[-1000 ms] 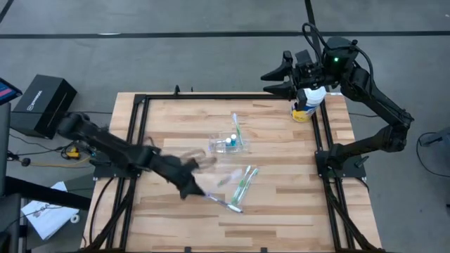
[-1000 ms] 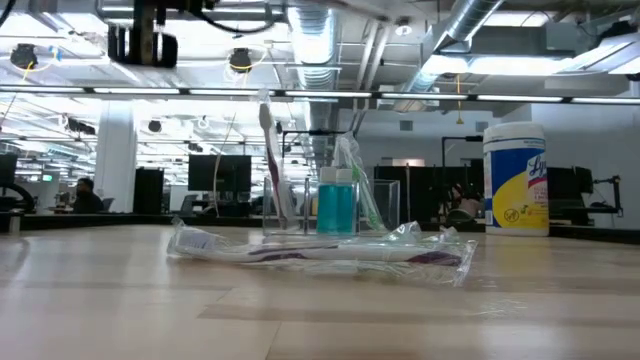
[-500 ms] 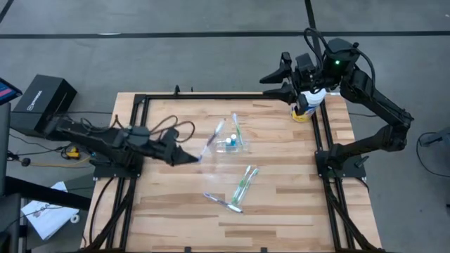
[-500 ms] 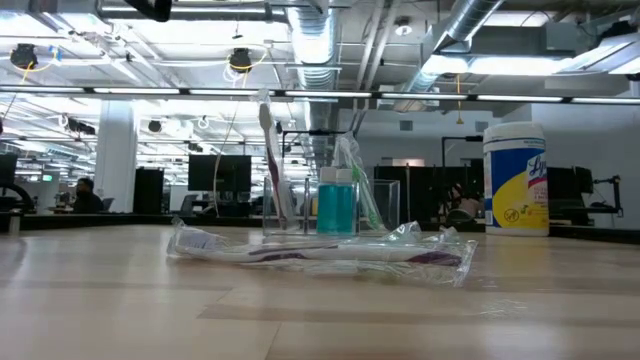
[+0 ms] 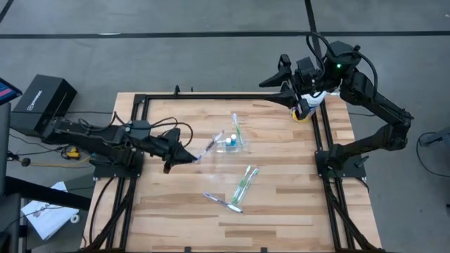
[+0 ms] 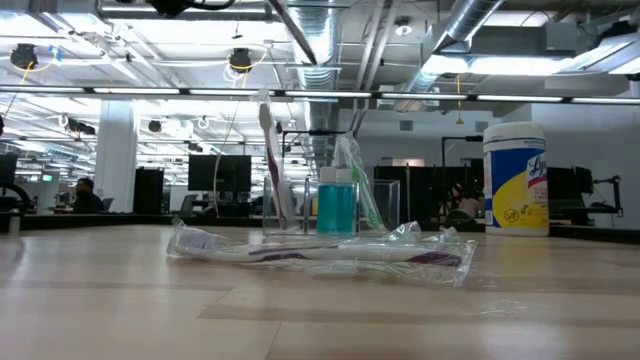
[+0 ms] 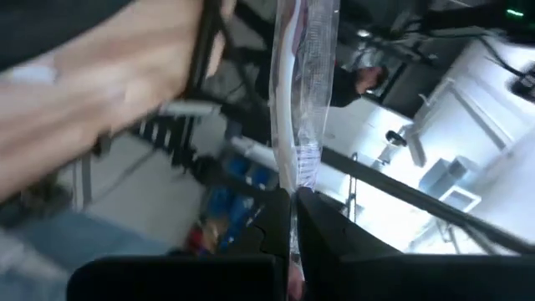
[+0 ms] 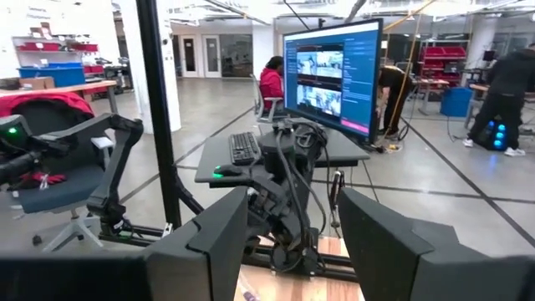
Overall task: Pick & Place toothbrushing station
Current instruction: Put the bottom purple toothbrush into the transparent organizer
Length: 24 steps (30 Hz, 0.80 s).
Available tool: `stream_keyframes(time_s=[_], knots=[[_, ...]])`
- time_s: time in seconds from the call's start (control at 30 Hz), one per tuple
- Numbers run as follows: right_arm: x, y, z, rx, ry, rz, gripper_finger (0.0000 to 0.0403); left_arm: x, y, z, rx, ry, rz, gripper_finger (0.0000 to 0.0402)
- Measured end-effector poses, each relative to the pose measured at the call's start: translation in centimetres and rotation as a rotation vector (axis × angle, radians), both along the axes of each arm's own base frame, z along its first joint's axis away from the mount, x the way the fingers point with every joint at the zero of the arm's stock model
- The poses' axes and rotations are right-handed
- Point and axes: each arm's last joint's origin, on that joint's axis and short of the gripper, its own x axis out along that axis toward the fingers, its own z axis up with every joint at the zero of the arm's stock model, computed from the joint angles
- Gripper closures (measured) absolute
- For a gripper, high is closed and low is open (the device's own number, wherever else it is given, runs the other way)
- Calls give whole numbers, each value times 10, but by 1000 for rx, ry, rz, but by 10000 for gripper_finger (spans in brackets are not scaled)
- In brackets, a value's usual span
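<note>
A clear plastic cup [image 5: 230, 143] stands mid-table with blue tubes [image 6: 336, 205] and a green toothbrush [image 5: 235, 125] in it. Two green toothbrushes [image 5: 245, 181] and a purple-white one [image 5: 223, 202] lie flat on the wood nearer the front edge. My left gripper [image 5: 191, 154] is left of the cup, raised and shut on a wrapped purple-white toothbrush [image 5: 212, 142] that points toward the cup. My right gripper [image 5: 275, 79] hovers open high over the far right corner, with nothing between its fingers. My left gripper pinches one end of the wrapped toothbrush [image 7: 293, 197] between its two fingers. It comes about level from the table's left. The brush in its clear wrapper [image 7: 303, 92] sticks out past the fingertips, roughly in line with them, lifted clear of the table.
A white-lidded yellow-and-blue canister [image 6: 515, 180] stands at the far right corner under the right arm. A black rail frame [image 5: 138, 126] borders the wooden top. A black box [image 5: 43, 104] sits off the table's left.
My left gripper has risen and moved toward the table's far side, rolling about its own axis. It has stayed shut on the wrapped toothbrush, which is now lifted clear and points toward the cup. For the last half second it has kept moving slowly.
</note>
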Motion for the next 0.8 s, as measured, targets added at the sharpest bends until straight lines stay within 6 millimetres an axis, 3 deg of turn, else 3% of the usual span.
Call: stream_keyframes(time_s=[0.37,0.8], knots=[[3,14,3,-35,-33,61,223,-1,7,-6,-241,139,-126,399],[3,14,4,-63,-58,59,223,-6,54,-10,-274,175,-130,399]])
